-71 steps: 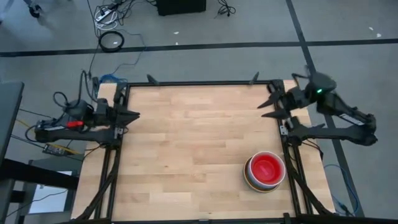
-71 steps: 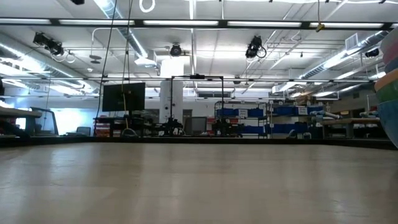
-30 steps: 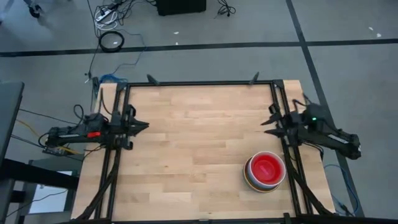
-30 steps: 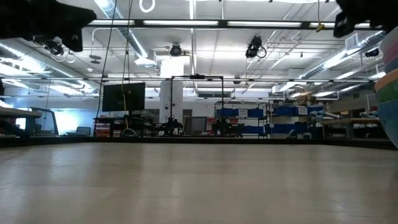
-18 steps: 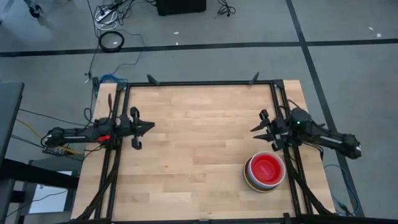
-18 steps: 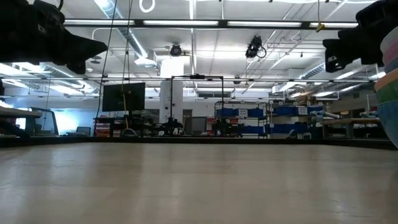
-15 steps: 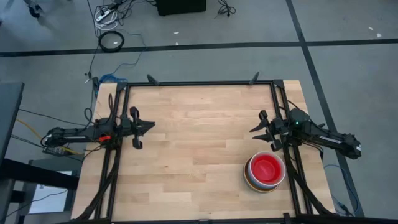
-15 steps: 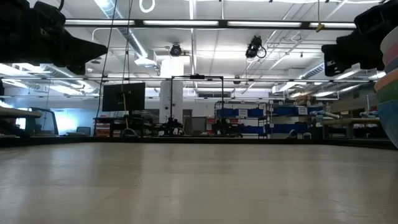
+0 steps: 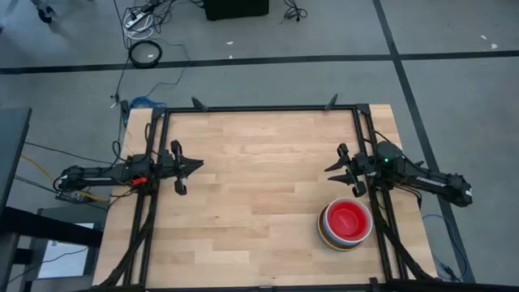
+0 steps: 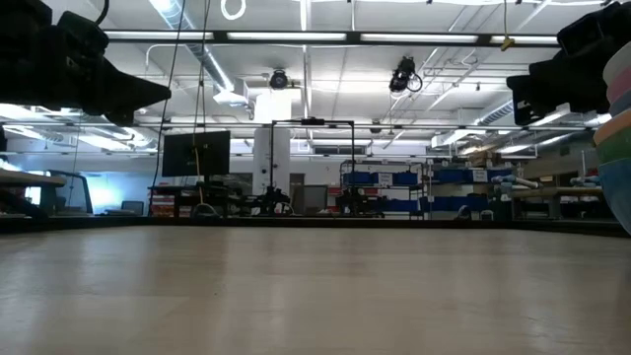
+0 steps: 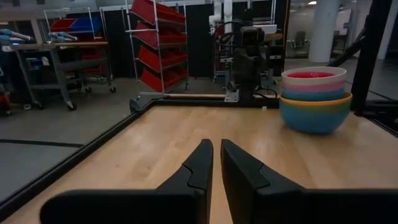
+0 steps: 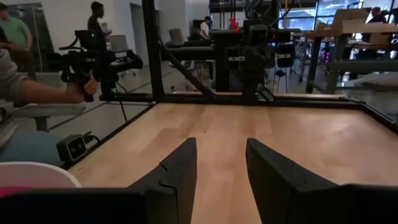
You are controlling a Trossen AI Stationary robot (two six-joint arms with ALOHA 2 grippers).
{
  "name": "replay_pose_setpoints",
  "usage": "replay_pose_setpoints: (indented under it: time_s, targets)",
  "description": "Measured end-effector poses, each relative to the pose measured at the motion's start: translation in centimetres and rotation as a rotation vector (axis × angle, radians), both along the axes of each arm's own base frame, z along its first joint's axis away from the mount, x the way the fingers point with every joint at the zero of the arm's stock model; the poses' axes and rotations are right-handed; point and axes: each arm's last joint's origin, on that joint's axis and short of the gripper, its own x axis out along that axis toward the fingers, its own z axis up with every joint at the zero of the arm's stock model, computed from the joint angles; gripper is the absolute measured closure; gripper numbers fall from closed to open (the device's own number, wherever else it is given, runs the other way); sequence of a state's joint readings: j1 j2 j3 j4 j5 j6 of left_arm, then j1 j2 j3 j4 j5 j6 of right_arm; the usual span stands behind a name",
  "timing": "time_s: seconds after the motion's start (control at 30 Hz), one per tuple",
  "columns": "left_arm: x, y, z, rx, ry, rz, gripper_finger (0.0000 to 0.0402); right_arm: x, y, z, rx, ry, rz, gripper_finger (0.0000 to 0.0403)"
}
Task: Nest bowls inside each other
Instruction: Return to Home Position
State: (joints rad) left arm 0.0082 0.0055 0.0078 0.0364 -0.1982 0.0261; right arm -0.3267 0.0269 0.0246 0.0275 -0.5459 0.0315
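Note:
The bowls (image 9: 346,225) stand nested in one stack on the table near its right edge and near side, the bottom bowl's base on the wood. From the side the stack (image 11: 314,99) shows a red inside, a white rim, then pink, blue and yellow-orange bands. My left gripper (image 9: 199,164) hovers level at the table's left edge, with only a narrow slit (image 11: 216,149) between its fingers. My right gripper (image 9: 329,169) hovers level at the right edge, just beyond the stack, open (image 12: 221,149). Neither holds anything.
Black frame rails (image 9: 369,146) run along the table's left, right and far sides. Bare wood (image 9: 259,186) spans the space between the grippers. Beyond the table's near edge, a person's hand (image 12: 78,87) holds a controller handle.
Both arms have sunk toward the table and settled there. Their grippers have edged inward toward the table's middle and levelled out. The right gripper has come closer to the bowl stack. The stack has kept still.

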Motion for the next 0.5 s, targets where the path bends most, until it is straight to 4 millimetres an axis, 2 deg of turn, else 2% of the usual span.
replay_pose_setpoints:
  time_s: [0.5]
  targets:
    - [0.00, 0.00, 0.00, -0.007, -0.002, 0.000, 0.0362, 0.00, 0.00, 0.01, 0.000, -0.001, 0.001, 0.0275]
